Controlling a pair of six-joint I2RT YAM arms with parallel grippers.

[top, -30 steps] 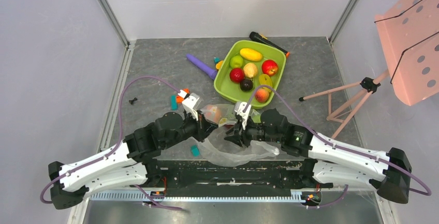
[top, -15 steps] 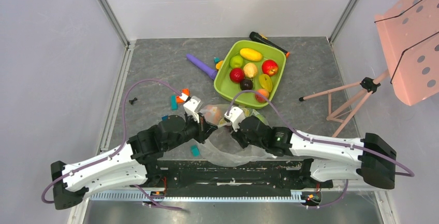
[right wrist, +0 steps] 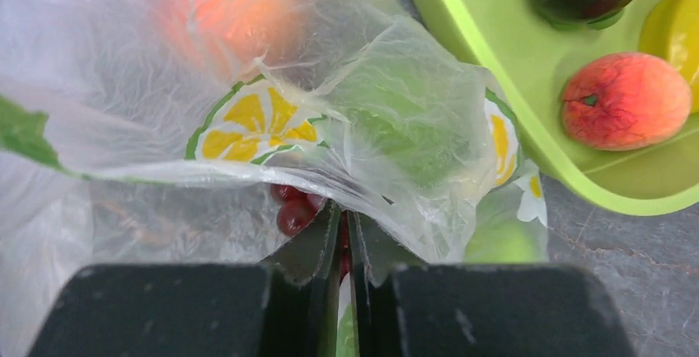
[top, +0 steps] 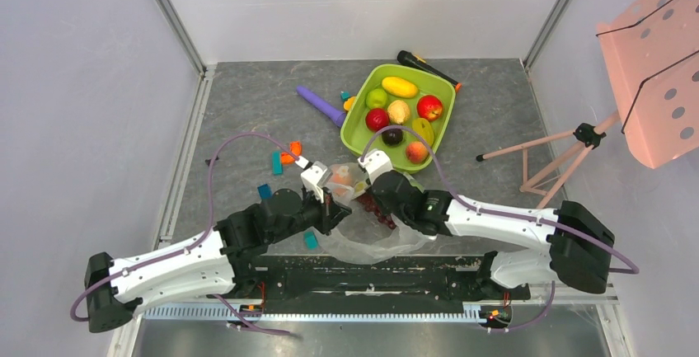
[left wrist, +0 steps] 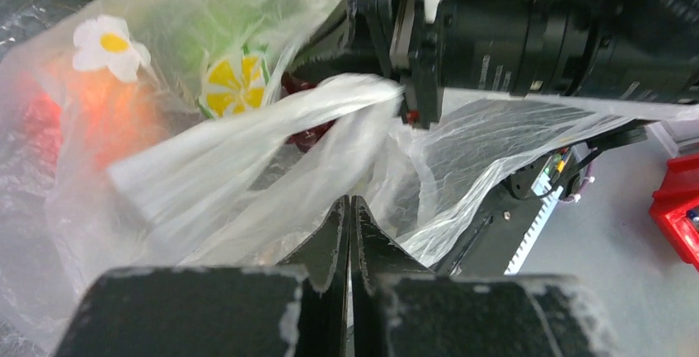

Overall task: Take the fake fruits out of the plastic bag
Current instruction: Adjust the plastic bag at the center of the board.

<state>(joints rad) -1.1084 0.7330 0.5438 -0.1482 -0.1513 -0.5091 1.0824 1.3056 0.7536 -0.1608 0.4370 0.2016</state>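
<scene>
The transparent plastic bag (top: 363, 240) lies crumpled between my two arms, just in front of the green tray (top: 446, 98). My left gripper (top: 330, 205) is shut on nothing, above the bag (left wrist: 247, 151). My right gripper (top: 375, 196) is shut on the bag's film (right wrist: 396, 101) at the mouth. A dark red grape bunch (top: 373, 207) sits in the bag right at the right fingertips (right wrist: 309, 246). An orange-red fruit (left wrist: 82, 118) and a green fruit (right wrist: 503, 241) show through the film. Several fruits lie in the tray, among them a peach (right wrist: 626, 97).
A purple stick (top: 321, 105), orange and teal blocks (top: 284, 157) and a black pen (top: 424, 64) lie around the tray. A pink stand (top: 655, 60) with tripod legs (top: 544, 167) stands at the right. Another teal block (top: 310, 241) lies by the bag.
My right gripper has moved forward over the bag's mouth, and the grape bunch now shows beside it. My left gripper has moved down slightly, staying shut.
</scene>
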